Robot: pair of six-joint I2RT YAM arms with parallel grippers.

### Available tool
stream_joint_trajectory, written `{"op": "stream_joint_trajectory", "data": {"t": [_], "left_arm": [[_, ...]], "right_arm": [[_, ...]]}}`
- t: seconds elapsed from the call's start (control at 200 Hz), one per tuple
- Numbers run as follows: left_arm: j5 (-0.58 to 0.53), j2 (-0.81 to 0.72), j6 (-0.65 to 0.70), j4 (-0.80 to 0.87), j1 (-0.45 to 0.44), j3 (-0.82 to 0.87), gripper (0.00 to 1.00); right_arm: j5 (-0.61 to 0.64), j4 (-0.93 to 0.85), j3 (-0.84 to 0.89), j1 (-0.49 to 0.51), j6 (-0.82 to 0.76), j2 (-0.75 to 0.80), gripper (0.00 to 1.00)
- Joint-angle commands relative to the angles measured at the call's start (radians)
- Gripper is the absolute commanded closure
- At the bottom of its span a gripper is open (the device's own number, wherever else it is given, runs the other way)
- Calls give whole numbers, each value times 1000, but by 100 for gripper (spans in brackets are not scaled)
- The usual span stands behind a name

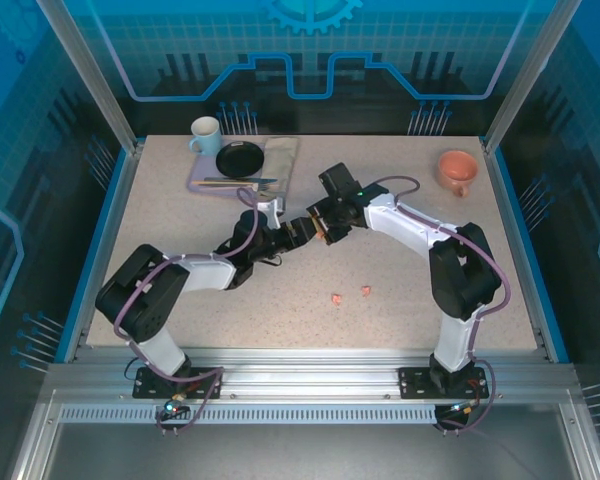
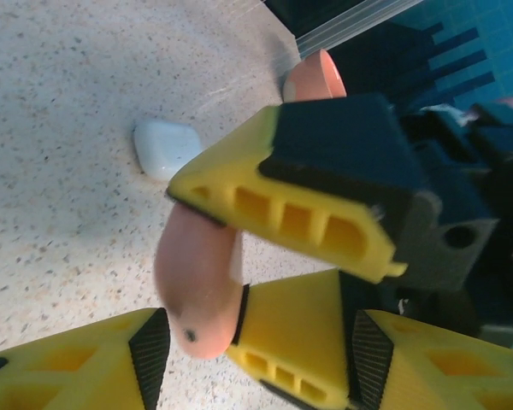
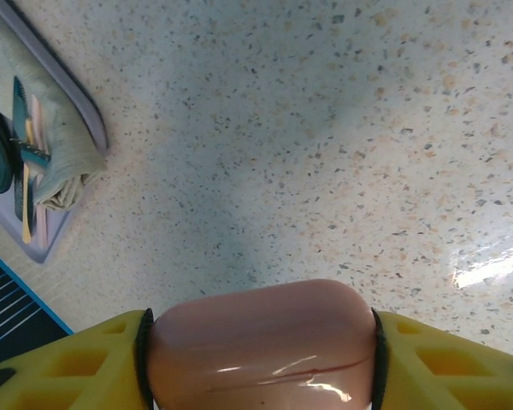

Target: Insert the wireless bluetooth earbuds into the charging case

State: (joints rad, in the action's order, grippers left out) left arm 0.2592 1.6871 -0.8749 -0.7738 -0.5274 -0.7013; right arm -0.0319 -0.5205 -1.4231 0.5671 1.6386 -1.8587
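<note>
Back-left tray [image 1: 195, 183] well clear; your left gripper [image 1: 298, 232] straddles pink case [image 2: 197, 282] mid-table, no grip yet; right gripper [image 3: 261, 354] clamped on it; pink earbuds [image 1: 336, 298] loose on open table [image 1: 430, 300] toward front edge, bare room around

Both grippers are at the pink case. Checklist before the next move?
1. Hold of right gripper on pink case: ok, clamped between both pads.
2. Hold of left gripper on it: not yet; one pad is at the case's end, and a right finger also sits between its jaws.
3. Lid open: not ok, the case looks shut.
4. Both pink earbuds free: ok, lying on the table, apart from the grippers.
5. The white case out of the way: ok, on the table beyond the grippers.
</note>
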Motion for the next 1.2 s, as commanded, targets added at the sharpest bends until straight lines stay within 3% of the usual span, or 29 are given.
{"op": "stream_joint_trajectory", "data": {"t": [0.0, 0.7, 1.195], "left_arm": [[-13, 34, -12, -67, -13, -32, 42], [-43, 41, 18, -41, -18, -24, 42], [-27, 90, -1, -77, -27, -62, 51]], "right_arm": [[-12, 10, 23, -18, 18, 28, 55], [-20, 42, 69, -35, 7, 82, 56], [-40, 60, 69, -33, 5, 95, 56]]}}
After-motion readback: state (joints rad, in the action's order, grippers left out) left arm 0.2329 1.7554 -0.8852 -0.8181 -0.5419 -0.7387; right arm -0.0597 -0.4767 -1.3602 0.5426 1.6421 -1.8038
